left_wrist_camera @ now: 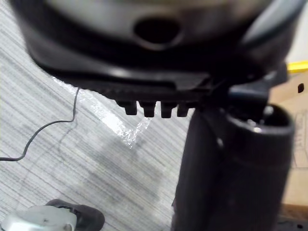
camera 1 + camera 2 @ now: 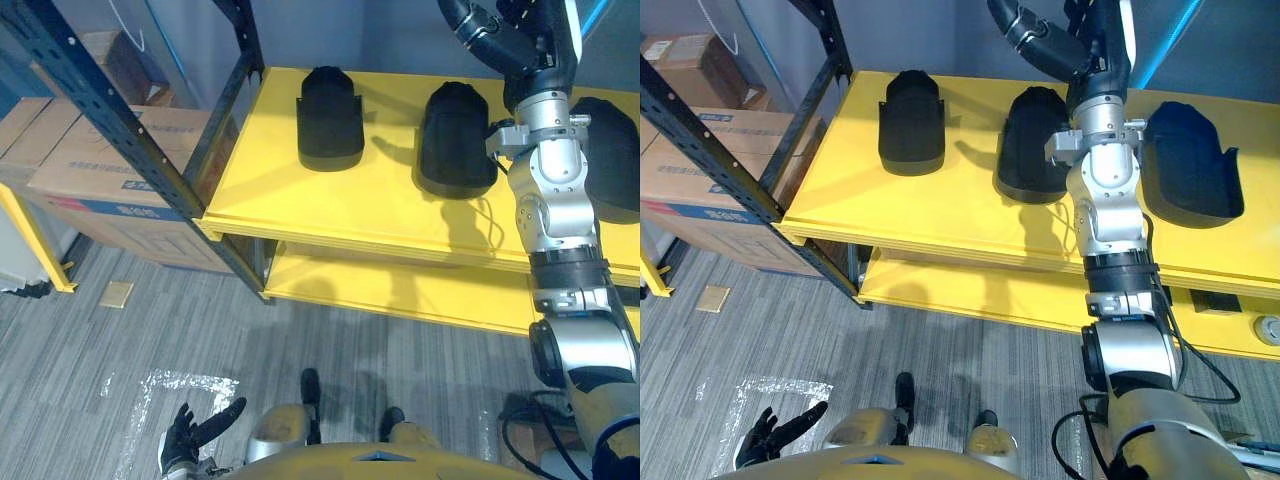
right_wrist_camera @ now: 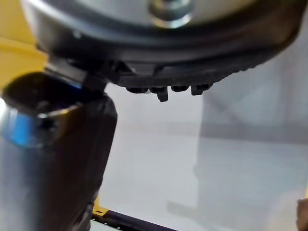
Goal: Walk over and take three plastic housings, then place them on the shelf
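Three black plastic housings lie in a row on the yellow shelf top [image 2: 260, 185]: the left one [image 2: 330, 118], the middle one [image 2: 455, 140] and the right one [image 2: 612, 160], which is partly behind my right arm. My right hand [image 2: 500, 45] is raised above the shelf, over the middle housing and clear of it. It is open and holds nothing. In the right wrist view the thumb [image 3: 53, 159] stands out against a grey wall. My left hand [image 2: 195, 430] hangs low over the floor at the lower left, open and empty.
A lower yellow shelf board [image 2: 400, 285] juts out under the top one. A dark blue rack upright [image 2: 120, 120] slants at the left, with cardboard boxes [image 2: 100, 170] behind it. Shiny tape marks [image 2: 170, 385] are on the grey floor.
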Tool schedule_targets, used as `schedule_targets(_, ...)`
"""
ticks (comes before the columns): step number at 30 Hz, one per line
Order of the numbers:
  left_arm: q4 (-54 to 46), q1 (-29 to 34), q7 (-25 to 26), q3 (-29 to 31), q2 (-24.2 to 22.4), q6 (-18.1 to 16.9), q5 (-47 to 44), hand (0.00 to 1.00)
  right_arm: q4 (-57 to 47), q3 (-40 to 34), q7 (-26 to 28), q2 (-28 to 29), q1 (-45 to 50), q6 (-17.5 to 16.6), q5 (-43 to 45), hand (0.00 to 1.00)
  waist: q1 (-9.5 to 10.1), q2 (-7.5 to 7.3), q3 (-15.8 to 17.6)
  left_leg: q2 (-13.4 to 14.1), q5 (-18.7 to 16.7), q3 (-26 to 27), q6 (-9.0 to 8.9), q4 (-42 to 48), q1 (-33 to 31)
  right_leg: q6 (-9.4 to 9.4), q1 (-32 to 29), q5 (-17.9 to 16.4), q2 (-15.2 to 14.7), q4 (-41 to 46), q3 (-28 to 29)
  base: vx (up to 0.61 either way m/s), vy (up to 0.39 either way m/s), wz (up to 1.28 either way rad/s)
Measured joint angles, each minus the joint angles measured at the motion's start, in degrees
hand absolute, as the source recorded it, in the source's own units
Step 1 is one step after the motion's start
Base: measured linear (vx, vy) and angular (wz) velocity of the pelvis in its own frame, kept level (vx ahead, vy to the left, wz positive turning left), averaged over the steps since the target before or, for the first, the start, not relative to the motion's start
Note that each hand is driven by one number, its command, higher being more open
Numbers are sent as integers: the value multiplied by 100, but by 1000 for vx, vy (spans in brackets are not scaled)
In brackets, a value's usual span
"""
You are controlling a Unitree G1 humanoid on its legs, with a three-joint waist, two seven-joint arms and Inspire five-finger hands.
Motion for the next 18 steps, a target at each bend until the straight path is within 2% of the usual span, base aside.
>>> schedule_targets(2, 0, 0, -75, -37, -9, 12, 26, 100, 318, 73, -43, 0, -21, 76, 3, 100, 66, 33, 58, 9, 34, -43, -2, 1, -2, -28, -6, -22, 4, 60, -44, -26, -1, 11)
schedule_targets(7, -8, 0, -189, -254, -42, 167, 69, 100, 690, 154, 97, 1, -273, 290, 20, 100, 93, 153, 172, 30, 84, -140, -16, 1, 7, -53, 17, -46, 16, 133, -132, -26, -11, 9)
schedule_targets(14, -49, -3, -317, -498, -67, 266, 67, 100, 1148, 265, 182, 119, -596, 318, 15, 100, 204, 185, 198, 91, 128, -199, -71, 1, 40, -123, -58, -251, 22, 433, -169, -16, -34, 3)
schedule_targets(18, -87, -21, -366, -501, -69, 350, 63, 100, 1276, 392, 211, 166, -712, 316, 15, 100, 231, 215, 320, 131, 156, -249, -111, 1, 39, -148, -103, -353, 38, 593, -193, -18, -46, 5)
